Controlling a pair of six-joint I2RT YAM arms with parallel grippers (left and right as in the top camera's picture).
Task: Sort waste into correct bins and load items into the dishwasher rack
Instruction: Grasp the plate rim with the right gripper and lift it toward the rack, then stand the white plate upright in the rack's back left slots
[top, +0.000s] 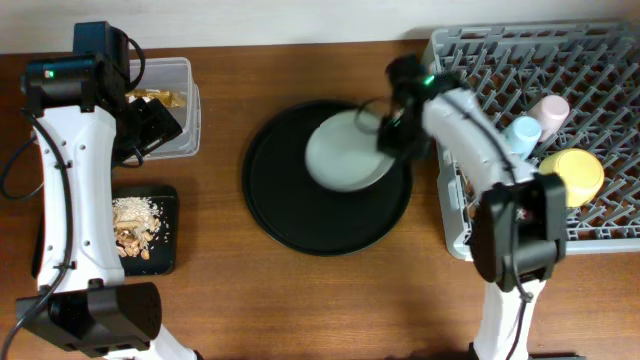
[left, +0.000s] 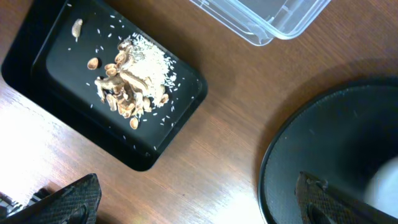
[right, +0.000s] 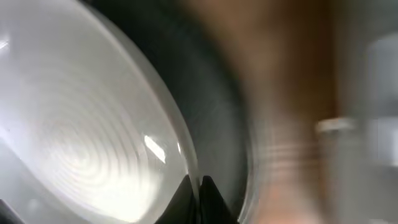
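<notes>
The pale grey-green plate (top: 343, 152) is held above the round black tray (top: 290, 215). My right gripper (top: 392, 135) is shut on the plate's right rim; the right wrist view shows both fingertips (right: 199, 193) pinching the rim of the plate (right: 81, 124). The light blue cup (top: 521, 134), pale pink cup (top: 549, 110) and yellow bowl (top: 573, 176) stand in the grey dishwasher rack (top: 500, 50). Beige-brown food scraps (top: 132, 226) (left: 130, 78) lie in the shallow black tray (top: 170, 250) (left: 43, 56). A gold-brown wrapper (top: 165, 98) lies in the clear box (top: 185, 75) (left: 273, 25). My left gripper (left: 193, 205) is open and empty above the table.
The round black tray (left: 336, 143) sits between the bins and the rack. The left arm's body covers part of the clear box in the overhead view. The right arm reaches from the front edge over the rack's left side.
</notes>
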